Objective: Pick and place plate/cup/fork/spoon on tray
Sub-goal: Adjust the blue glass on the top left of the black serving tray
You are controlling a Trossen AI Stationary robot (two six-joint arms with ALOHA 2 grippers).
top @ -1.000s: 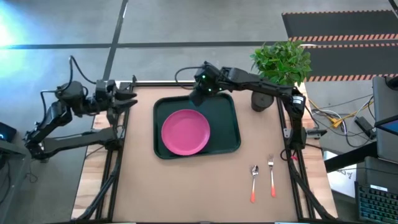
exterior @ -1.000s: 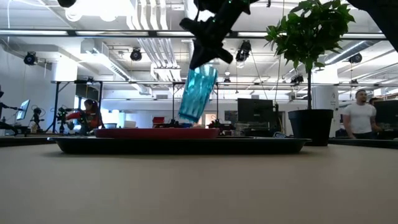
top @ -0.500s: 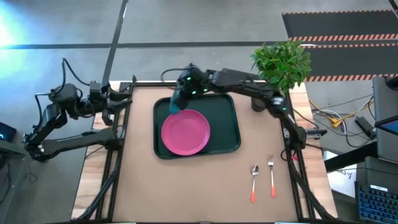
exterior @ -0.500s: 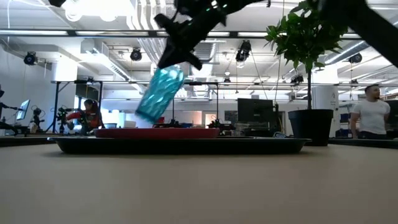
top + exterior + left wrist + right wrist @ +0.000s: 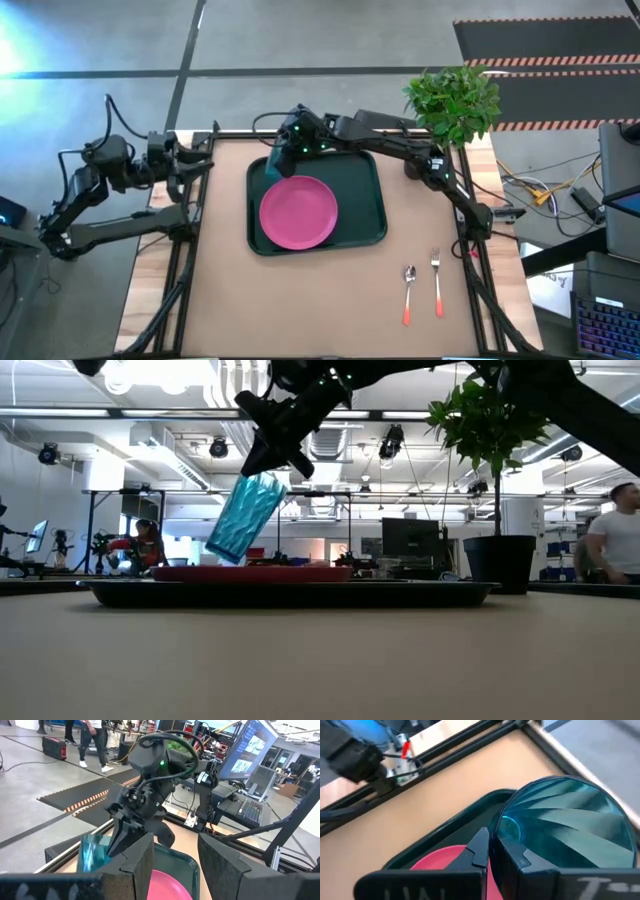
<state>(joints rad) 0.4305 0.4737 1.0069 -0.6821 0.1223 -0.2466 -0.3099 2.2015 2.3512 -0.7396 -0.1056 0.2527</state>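
Observation:
The teal ribbed cup point(image 5: 245, 518) hangs tilted over the far left corner of the dark green tray point(image 5: 372, 195), with my right gripper point(image 5: 283, 158) shut on its rim. The pink plate point(image 5: 298, 212) lies flat in the tray's left half. On the table's near right, the spoon point(image 5: 409, 293) and fork point(image 5: 437, 283) lie side by side with their orange-red handles toward the near edge. My left gripper point(image 5: 205, 160) waits open at the table's far left edge, and its wrist view shows the cup point(image 5: 92, 852). My right gripper pinches the cup's wall at the rim point(image 5: 495, 837), one finger point(image 5: 515, 862) inside the mouth and the other outside. The fingers slant down from the table's right. The cup hangs clear, tilted, its base point(image 5: 222, 552) lowest and toward the left, just above the plate.
A dark plant pot point(image 5: 417, 162) with a leafy plant point(image 5: 452, 100) stands by the tray's far right corner. The tray's right half and the table's left and near parts are bare. People move in the room beyond the table.
My right gripper has carried the cup toward the table's left, from above the tray's far middle to its far left corner, and slightly down. The cup has tipped further, its base swinging out to the left.

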